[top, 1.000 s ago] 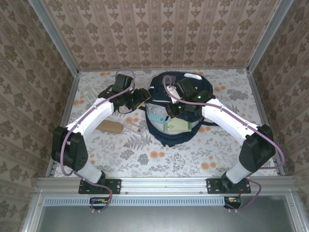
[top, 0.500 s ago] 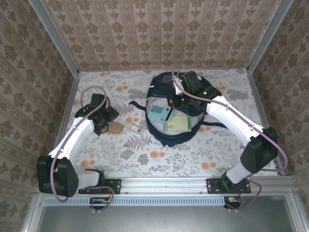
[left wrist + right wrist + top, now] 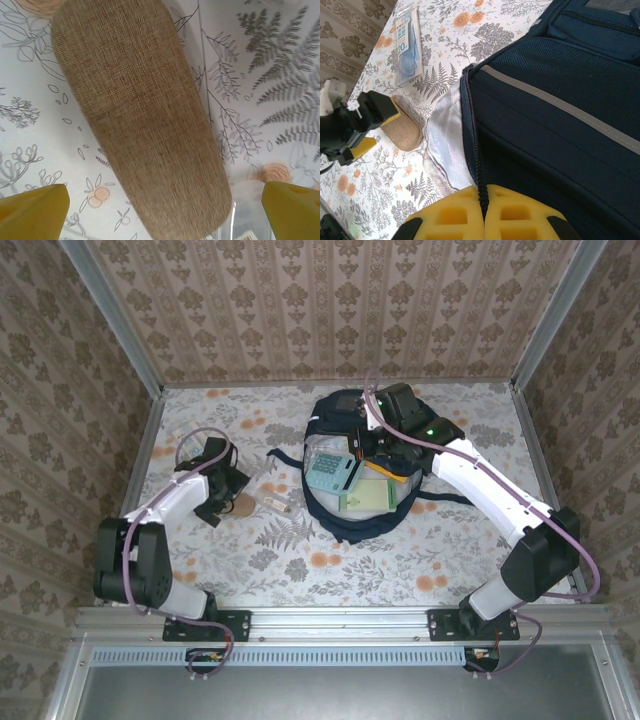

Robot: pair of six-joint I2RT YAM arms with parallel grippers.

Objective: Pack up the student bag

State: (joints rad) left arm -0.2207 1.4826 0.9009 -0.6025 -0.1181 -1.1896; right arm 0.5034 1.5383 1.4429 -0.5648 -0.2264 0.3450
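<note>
The student bag [image 3: 360, 465] lies open mid-table, dark navy with a grey stripe [image 3: 560, 125] and silvery lining [image 3: 445, 135]. Inside it lie a teal calculator [image 3: 332, 474] and a pale green notebook [image 3: 368, 498]. My right gripper [image 3: 368, 440] is at the far rim of the opening, its yellow fingers [image 3: 484, 215] shut on the bag's zipper edge [image 3: 479, 185]. My left gripper [image 3: 225, 502] hangs open just above a brown woven pouch [image 3: 140, 115], one yellow fingertip [image 3: 35, 210] on each side of its near end. That pouch [image 3: 405, 131] lies left of the bag.
A small clear tube [image 3: 277, 503] lies between the pouch and the bag. A blue packet in clear wrap [image 3: 407, 47] lies farther off on the floral cloth. Metal posts and patterned walls close in the table on three sides.
My left arm swung away from the bag to the left and came down over the brown pouch. My right gripper shifted toward the far rim of the opening, revealing the calculator.
</note>
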